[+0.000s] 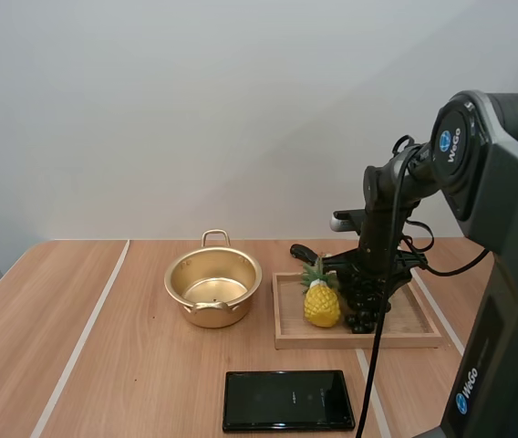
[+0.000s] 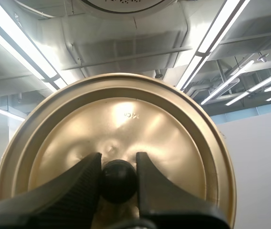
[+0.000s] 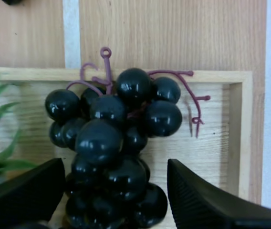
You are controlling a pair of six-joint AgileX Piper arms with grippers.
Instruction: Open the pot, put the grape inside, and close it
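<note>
While over grapes (image 1: 361,315), "WeGo" right arm (image 1: 501,173)

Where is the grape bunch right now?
In the high view the grape bunch lies in the wooden tray right of the pot, just right of the pineapple, with my right gripper open astride it.

Dark grey right arm (image 1: 501,274), blue WeGo badges (image 1: 445,141), seemingly plastic
</note>
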